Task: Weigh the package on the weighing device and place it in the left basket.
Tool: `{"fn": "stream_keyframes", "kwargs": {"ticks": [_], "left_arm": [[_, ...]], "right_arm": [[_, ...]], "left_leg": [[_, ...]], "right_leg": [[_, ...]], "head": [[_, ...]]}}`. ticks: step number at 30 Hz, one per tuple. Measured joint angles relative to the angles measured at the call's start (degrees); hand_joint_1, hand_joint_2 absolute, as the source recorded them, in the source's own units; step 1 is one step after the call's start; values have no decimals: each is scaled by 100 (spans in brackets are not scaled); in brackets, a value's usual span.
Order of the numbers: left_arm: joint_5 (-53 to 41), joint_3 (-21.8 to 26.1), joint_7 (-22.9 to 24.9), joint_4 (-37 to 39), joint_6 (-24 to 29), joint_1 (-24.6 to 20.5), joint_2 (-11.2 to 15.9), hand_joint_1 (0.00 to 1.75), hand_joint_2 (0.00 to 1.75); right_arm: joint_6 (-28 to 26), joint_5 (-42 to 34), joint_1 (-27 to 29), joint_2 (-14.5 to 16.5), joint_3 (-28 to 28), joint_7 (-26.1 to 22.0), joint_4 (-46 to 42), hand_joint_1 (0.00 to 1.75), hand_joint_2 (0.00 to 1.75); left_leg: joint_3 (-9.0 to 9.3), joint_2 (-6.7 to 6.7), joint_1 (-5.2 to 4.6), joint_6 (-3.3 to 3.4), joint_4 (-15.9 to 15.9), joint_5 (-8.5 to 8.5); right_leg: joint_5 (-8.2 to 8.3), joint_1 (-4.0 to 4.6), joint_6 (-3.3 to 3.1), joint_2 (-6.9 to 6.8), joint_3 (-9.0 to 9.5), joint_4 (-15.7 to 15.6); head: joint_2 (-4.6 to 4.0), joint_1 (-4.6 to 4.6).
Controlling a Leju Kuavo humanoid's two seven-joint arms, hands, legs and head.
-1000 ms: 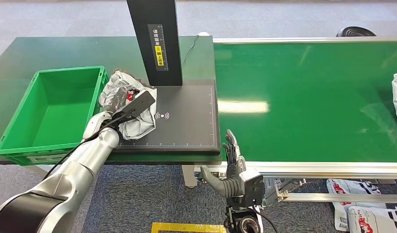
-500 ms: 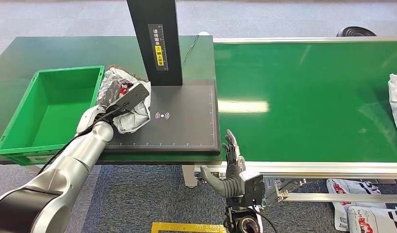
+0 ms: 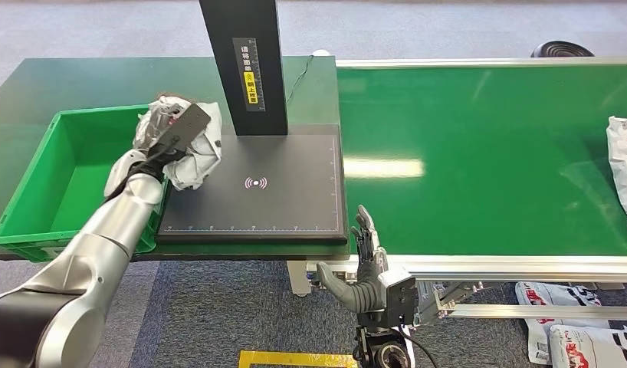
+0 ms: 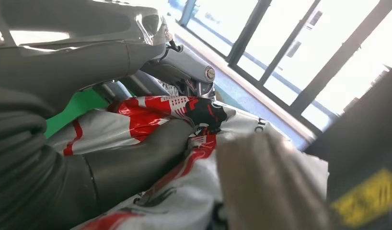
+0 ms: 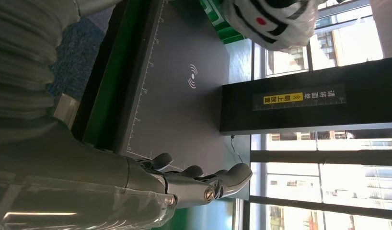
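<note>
My left hand (image 3: pixel 153 153) grips a crumpled white-and-red plastic package (image 3: pixel 189 150) and holds it over the right rim of the green basket (image 3: pixel 42 184). In the left wrist view the package (image 4: pixel 184 158) lies against my thumb (image 4: pixel 136 158). The black weighing plate (image 3: pixel 287 192) with its white wave mark is bare, and its black post (image 3: pixel 245 65) rises behind. My right hand (image 3: pixel 362 257) is held upright at the table's front edge, fingers straight and apart, holding nothing. The right wrist view shows that hand (image 5: pixel 184 184) near the plate (image 5: pixel 179 110), with the package (image 5: pixel 270 21) far off.
A green conveyor belt (image 3: pixel 487 153) stretches to the right, with another white package (image 3: pixel 623 157) at its far right edge. More packages (image 3: pixel 571 326) lie on the floor at lower right. A yellow floor mark (image 3: pixel 295 359) is in front of me.
My left arm has carried the package leftward off the weighing plate to the basket's right rim. On the belt, the white package at the right edge has come further into view. The right hand stayed still.
</note>
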Motion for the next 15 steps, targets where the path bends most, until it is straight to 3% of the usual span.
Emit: {"fn": "stream_keyframes", "kwargs": {"ticks": [7,15], "left_arm": [[409,705,-95,-92,-123,-363,320,175,175],[469,961,-110,-110,-85,-499,465,175,175]], "right_arm": [[-37,35,68,0,3,-11,-2,0,175],[-39,38,120,0,33,-11,-17,0,175]], "left_leg": [[-3,0,2,-1,0,1],[-8,-1,2,-1,0,1]], "right_leg": [[0,2,0,0,-5,1],[0,1,0,0,-6,1]], "head": [[0,2],[0,2]]}}
